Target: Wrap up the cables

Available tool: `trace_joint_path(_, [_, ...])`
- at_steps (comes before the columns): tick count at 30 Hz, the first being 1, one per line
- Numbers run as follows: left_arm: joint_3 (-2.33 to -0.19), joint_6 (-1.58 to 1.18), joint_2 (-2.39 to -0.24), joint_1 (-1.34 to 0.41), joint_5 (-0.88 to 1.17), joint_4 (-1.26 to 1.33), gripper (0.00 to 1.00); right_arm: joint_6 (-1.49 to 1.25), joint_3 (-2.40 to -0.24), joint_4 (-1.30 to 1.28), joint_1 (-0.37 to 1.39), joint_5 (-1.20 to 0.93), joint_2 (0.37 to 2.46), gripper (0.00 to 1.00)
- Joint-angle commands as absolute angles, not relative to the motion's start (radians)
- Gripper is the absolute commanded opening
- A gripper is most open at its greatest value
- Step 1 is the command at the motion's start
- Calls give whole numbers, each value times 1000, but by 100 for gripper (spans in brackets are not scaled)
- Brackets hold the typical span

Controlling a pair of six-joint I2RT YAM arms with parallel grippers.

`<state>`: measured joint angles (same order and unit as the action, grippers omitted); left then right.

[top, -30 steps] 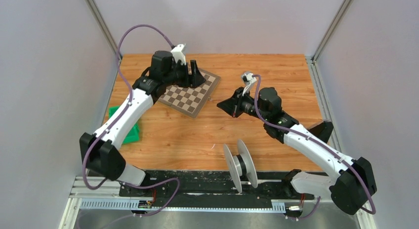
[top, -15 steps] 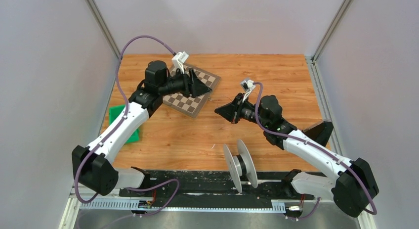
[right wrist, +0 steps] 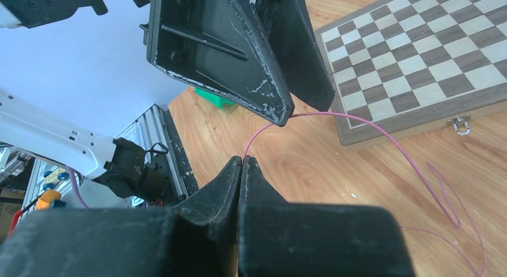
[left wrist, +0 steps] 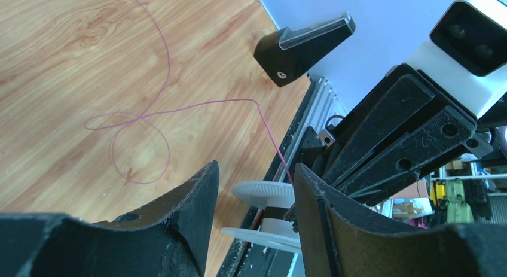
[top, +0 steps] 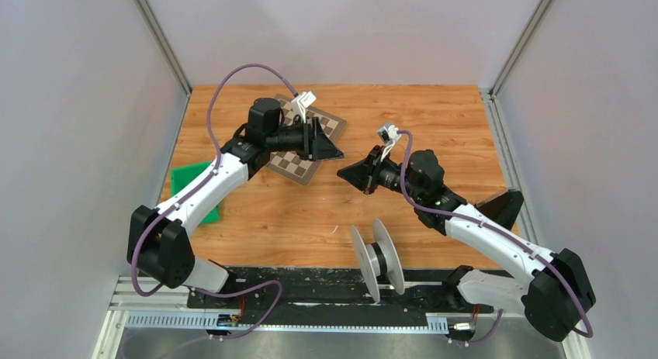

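A thin pink cable (right wrist: 382, 133) lies in loose loops on the wooden table (left wrist: 137, 118). My right gripper (right wrist: 242, 159) is shut on one end of it; in the top view (top: 345, 173) it hovers near mid-table. My left gripper (left wrist: 254, 169) is open and empty, its tips (top: 335, 151) close in front of the right gripper. The cable runs up to the right gripper's fingers (left wrist: 406, 133) just beyond the left jaws. A white spool (top: 376, 258) stands on the rail at the near edge and also shows in the left wrist view (left wrist: 263, 193).
A folded chessboard (top: 299, 165) lies at the back left under the left gripper, its latch side facing the right wrist camera (right wrist: 418, 55). A green block (top: 190, 190) sits at the left edge. A black wedge-shaped object (top: 503, 205) stands at the right edge.
My left arm has swung right, carrying its open gripper off the chessboard's far corner toward the right gripper. The right gripper has barely moved and stayed shut.
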<state>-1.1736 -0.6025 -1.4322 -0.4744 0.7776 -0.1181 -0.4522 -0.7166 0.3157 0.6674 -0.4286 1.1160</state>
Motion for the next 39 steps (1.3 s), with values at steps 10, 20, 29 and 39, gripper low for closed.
trace_joint_path(10, [-1198,-626,-1443,-493,852,-46,50,-431,-721,362,673,-419,1113,0])
trace_joint_path(20, [-1117,-671,-1410,-508,896,39,2,-423,-733,315,673,-405,1125,0])
trace_joint_path(29, [-1170,-413,-1345,-509,806,-210,0,-210,-957,-122,663,-501,1053,55])
trace_joint_path(39, [-1152,-199,-1237,-509,828,-233,0,42,-1128,-264,586,-570,1063,59])
